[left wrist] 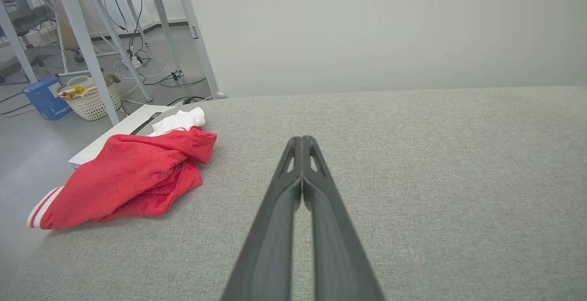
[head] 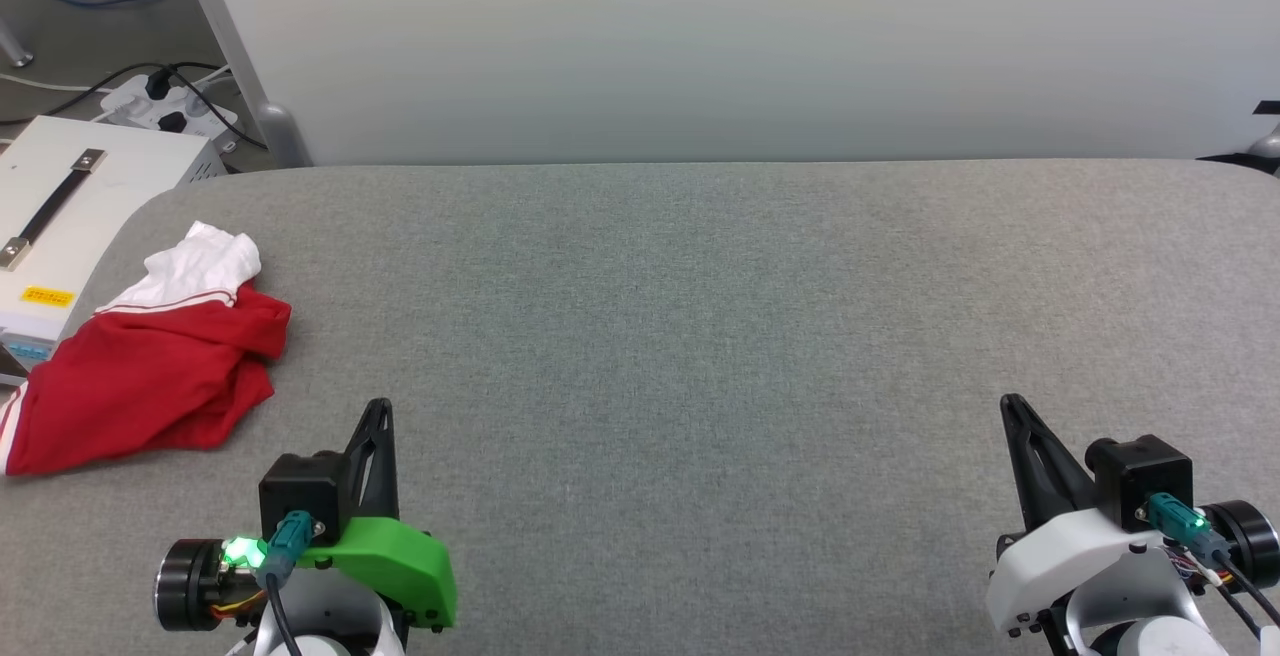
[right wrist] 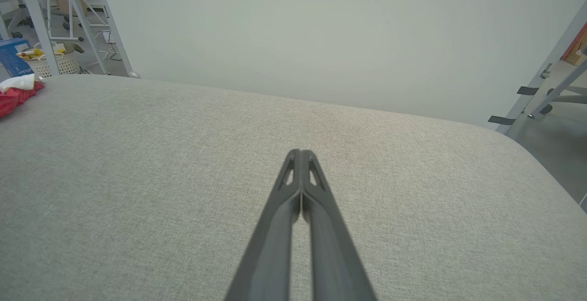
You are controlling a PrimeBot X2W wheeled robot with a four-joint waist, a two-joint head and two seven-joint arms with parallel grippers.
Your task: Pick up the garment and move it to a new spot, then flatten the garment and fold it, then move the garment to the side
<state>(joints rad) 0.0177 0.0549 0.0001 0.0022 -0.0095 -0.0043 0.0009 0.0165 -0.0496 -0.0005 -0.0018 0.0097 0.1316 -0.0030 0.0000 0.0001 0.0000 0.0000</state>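
1. The left gripper (head: pixel 378 421) and right gripper (head: pixel 1012 414) hover with fingers pressed together, holding nothing, apparently parked.
2. The crumpled red jersey T-shirt (head: pixel 150 376) lies ahead-left of the left gripper, at the grey padded table (head: pixel 700 336) edge, seemingly awaiting pickup.

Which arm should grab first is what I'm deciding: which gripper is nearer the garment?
Left. The left gripper, shut, sits just right of the crumpled garment near the table's left edge; the right gripper, also shut, is far off toward the table's right side.
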